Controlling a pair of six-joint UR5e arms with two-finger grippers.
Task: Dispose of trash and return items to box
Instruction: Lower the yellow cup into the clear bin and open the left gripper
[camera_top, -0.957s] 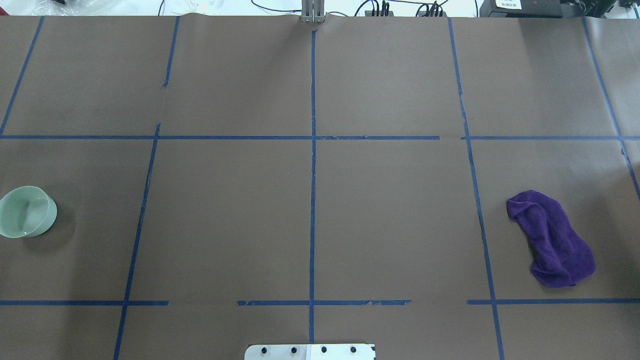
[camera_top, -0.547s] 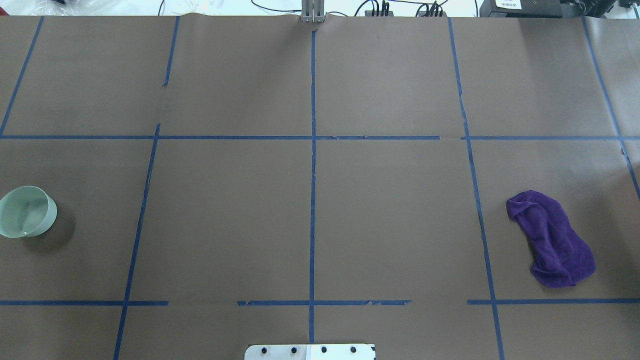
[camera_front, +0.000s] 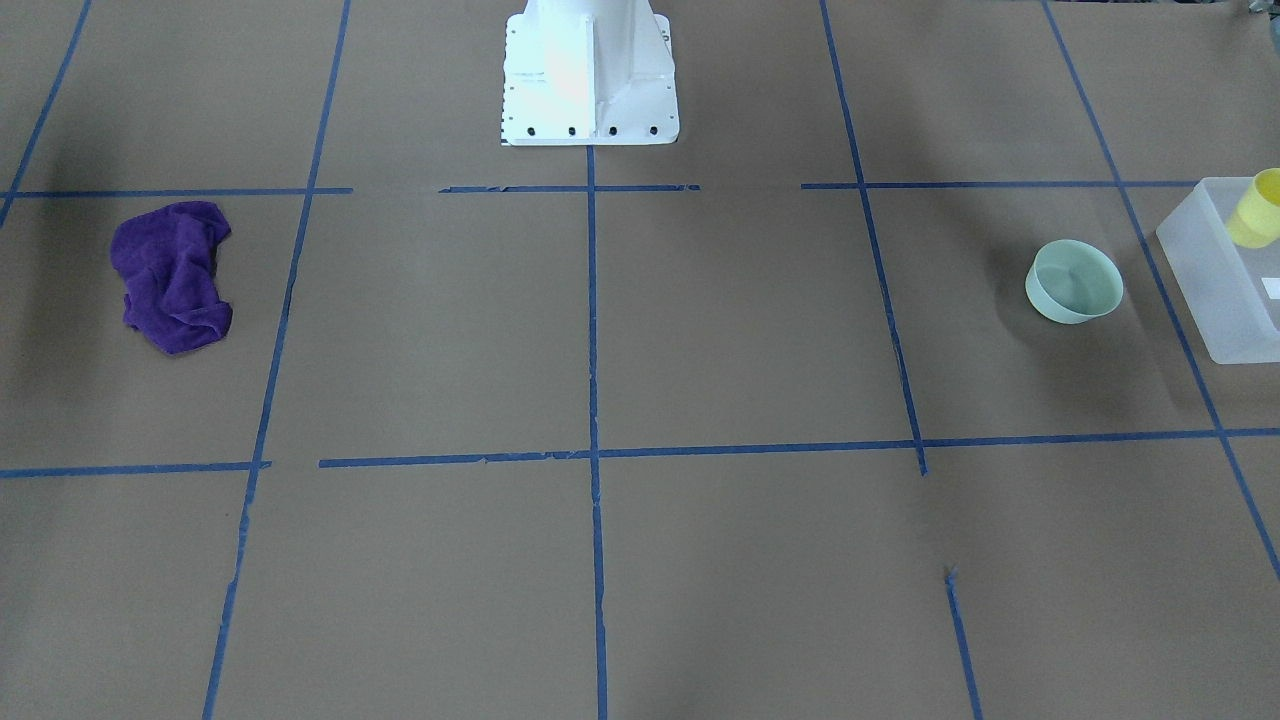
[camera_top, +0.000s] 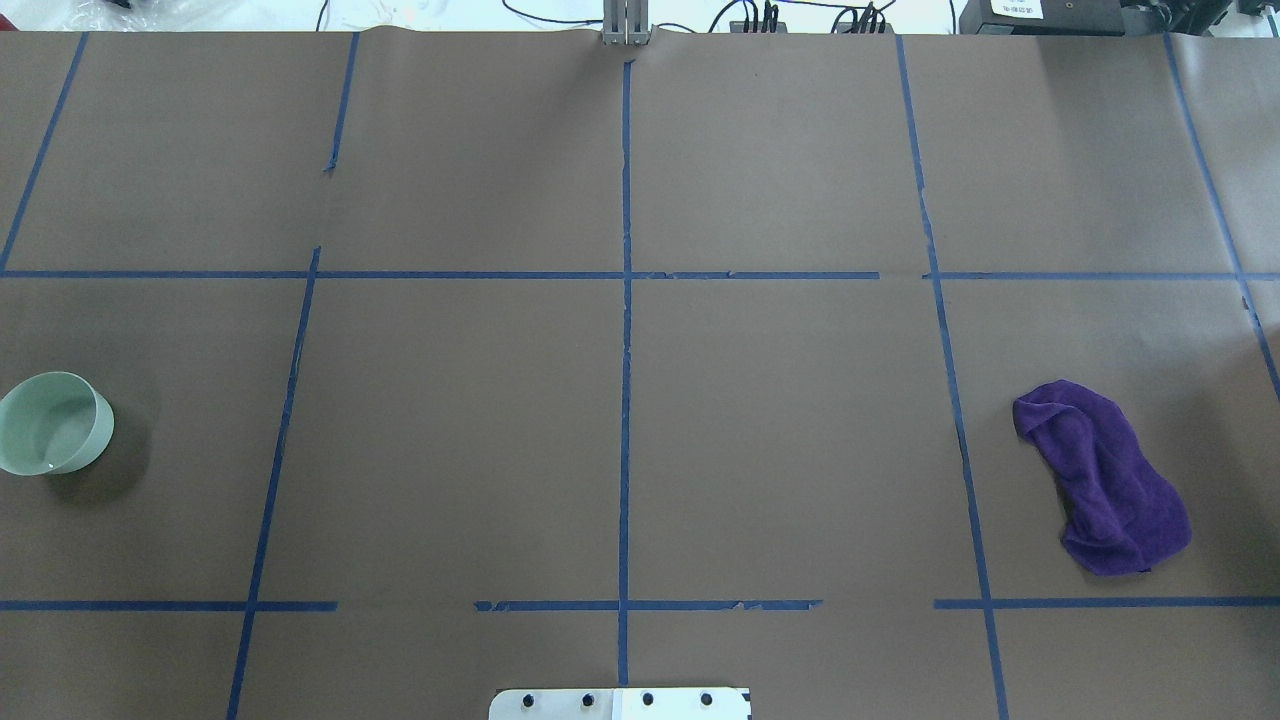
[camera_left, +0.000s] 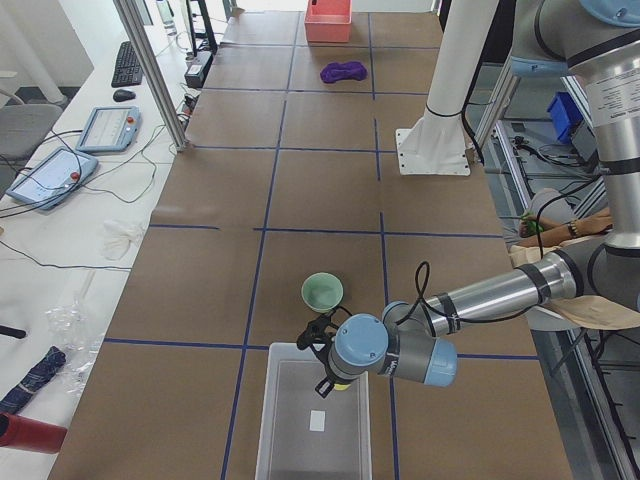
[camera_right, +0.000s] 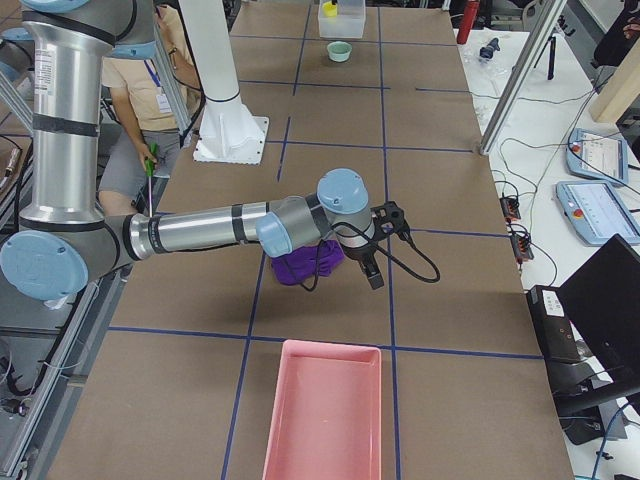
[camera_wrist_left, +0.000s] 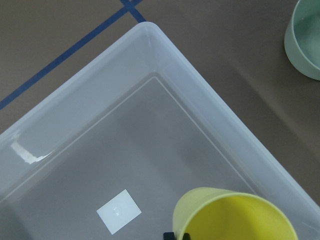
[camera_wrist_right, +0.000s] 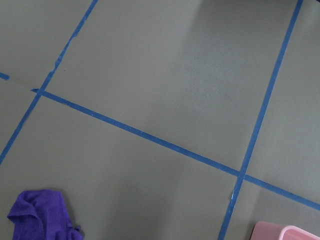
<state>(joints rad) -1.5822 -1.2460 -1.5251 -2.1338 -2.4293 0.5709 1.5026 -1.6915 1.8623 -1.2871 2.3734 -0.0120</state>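
Still unmoved: bowl (camera_top: 52, 423), purple cloth (camera_top: 1100, 480); cup (camera_wrist_left: 235, 217) in left gripper (camera_left: 333, 380) over box (camera_wrist_left: 80, 95).

Bright, diffuse, even light falls throughout. A soft shadow lies beside the round pale mint-green bowl (camera_top: 50, 423). Small glare marks the frosted white plastic bin (camera_wrist_left: 100, 95), and the near yellow plastic cup (camera_wrist_left: 200, 212) looks slightly blurred.

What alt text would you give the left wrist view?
A yellow cup at the bottom edge hangs over an open, frosted box with a white label. A green bowl stands outside the box, top right, on the table.
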